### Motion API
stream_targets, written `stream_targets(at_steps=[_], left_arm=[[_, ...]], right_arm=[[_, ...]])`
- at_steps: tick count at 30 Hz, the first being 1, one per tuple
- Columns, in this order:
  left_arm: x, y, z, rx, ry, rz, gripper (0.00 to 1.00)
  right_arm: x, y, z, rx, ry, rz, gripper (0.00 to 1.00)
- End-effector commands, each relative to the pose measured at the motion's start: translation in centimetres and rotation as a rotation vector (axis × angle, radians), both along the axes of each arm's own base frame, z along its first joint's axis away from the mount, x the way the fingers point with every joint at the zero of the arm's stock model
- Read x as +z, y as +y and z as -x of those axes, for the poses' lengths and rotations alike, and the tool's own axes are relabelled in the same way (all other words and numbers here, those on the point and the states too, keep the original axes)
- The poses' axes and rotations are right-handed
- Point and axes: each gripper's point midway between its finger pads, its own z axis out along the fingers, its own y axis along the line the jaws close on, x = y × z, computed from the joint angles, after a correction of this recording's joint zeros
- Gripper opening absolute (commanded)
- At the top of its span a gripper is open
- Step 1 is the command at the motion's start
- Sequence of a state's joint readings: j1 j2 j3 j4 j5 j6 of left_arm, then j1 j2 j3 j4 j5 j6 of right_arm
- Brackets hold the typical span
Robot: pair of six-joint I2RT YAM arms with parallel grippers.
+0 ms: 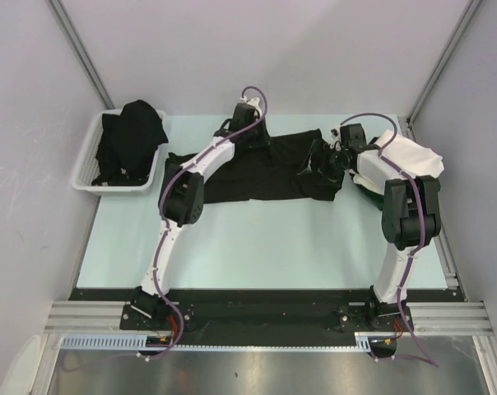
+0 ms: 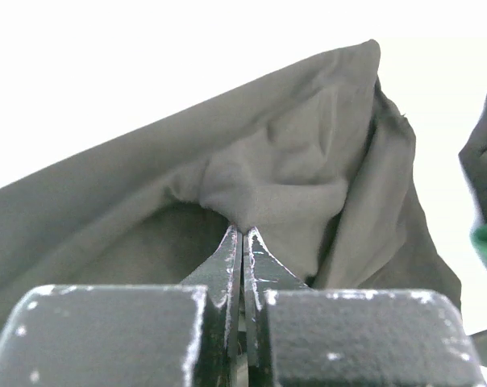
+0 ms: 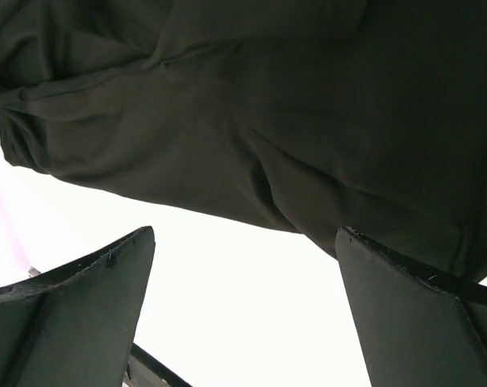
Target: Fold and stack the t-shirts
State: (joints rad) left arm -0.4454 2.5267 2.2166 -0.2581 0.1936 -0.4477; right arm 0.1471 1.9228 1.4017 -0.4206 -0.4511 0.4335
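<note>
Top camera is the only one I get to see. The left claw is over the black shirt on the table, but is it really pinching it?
Observer: Yes. The left wrist view shows the left gripper shut, with a fold of the black shirt pinched between its fingertips.
Operator: What about the right claw? The arm hides it from me.
Observer: The right wrist view shows the right gripper wide open with nothing between its fingers. The shirt's cloth shows beyond the fingertips.

Open table [image 1: 257, 247] nearside of the spread black t-shirt [image 1: 265, 177]; basket [image 1: 85, 164] blocks far left, white t-shirt [image 1: 413, 156] far right
</note>
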Motion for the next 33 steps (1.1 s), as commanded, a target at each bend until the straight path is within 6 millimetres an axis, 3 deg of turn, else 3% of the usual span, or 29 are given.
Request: stream_targets(at_steps=[1,9,14,16,19,21,25,33], left_arm=[[12.4,0.5,-2.9,0.042,-0.248,0.151,0.0],[17.5,0.0,-3.8,0.025,-0.403,0.245,0.0],[19.1,-0.2,-4.3,0.027,-0.452,0.299,0.02],[18.8,-0.5,-4.3,0.017,-0.449,0.315,0.16],[18.0,-1.0,-4.2,-0.005,-0.421,0.334,0.22],[16.4,-1.3,-4.1,-0.009,-0.379,0.329,0.27],[15.4,-1.5,-4.0,-0.022,-0.354,0.33,0.28],[18.0,-2.8,-2.7,-0.076,-0.358,0.389,0.24]], right_arm=[[1.6,-0.1,0.3,0.003,-0.04,0.012,1.0],[2.1,0.0,0.3,0.003,-0.049,0.01,1.0],[2.3,-0.1,0.4,0.009,-0.055,0.011,1.0],[2.3,-0.1,0.3,0.007,-0.054,0.004,1.0],[2.5,-0.1,-0.3,-0.006,-0.066,-0.013,1.0],[3.0,0.0,-0.9,-0.014,-0.094,-0.026,1.0],[4.0,0.2,-2.0,-0.035,-0.132,-0.048,1.0],[4.7,0.7,-3.1,-0.048,-0.149,-0.077,1.0]])
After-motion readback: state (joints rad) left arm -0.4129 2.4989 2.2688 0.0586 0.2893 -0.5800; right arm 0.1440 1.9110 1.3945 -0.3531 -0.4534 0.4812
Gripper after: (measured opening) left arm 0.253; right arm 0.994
